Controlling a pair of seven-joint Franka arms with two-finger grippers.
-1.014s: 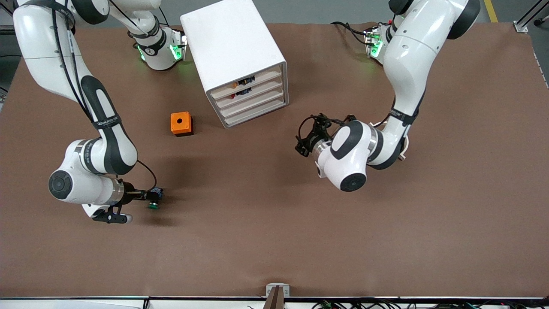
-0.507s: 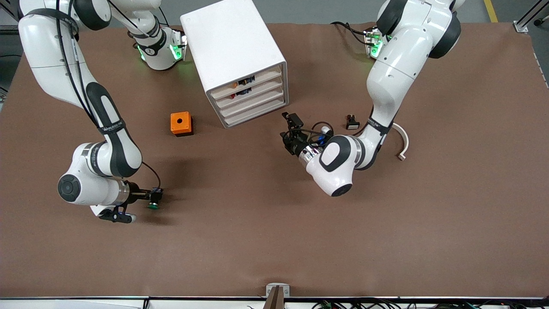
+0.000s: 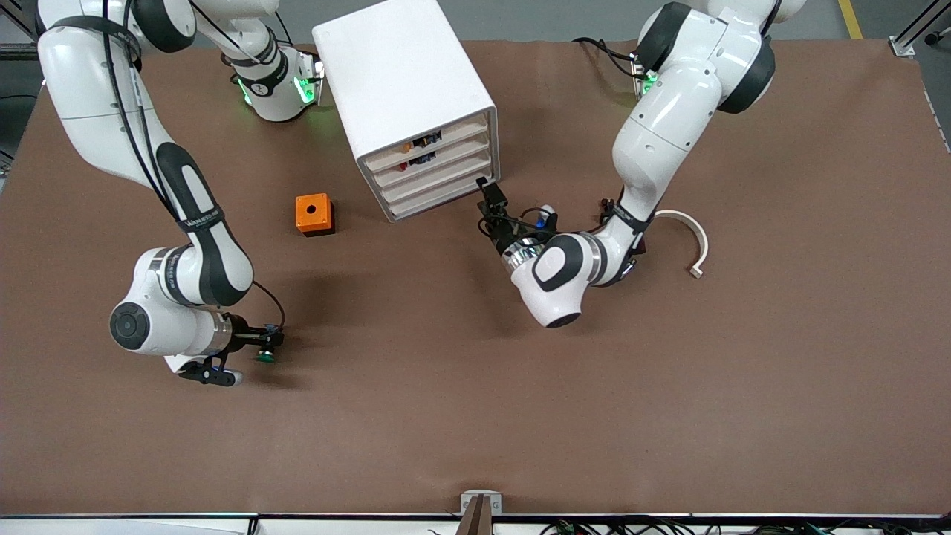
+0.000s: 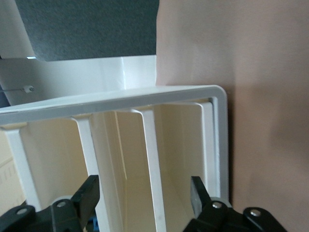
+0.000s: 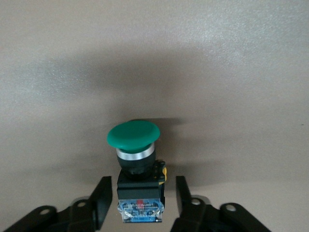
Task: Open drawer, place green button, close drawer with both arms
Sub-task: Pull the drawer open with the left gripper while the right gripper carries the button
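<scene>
The button [image 5: 133,133] has a green cap and a black-and-blue body and rests on the brown table. My right gripper [image 5: 142,199] is open, with one finger on each side of the button's body and a gap on both sides. In the front view the button [image 3: 264,356] and right gripper [image 3: 272,341] are near the right arm's end of the table. My left gripper [image 3: 487,195] is open at the lower corner of the white drawer cabinet [image 3: 431,167]. In the left wrist view it [image 4: 144,193] faces the cream drawer fronts [image 4: 176,145] up close. All drawers look shut.
An orange box with a hole [image 3: 313,214] stands beside the cabinet toward the right arm's end. A white curved piece [image 3: 695,238] lies toward the left arm's end. The brown table [image 3: 475,416] is bare nearer the front camera.
My left arm has swung in and brought its gripper up to the cabinet's drawer fronts. My right gripper has stayed at the button, shifting only slightly.
</scene>
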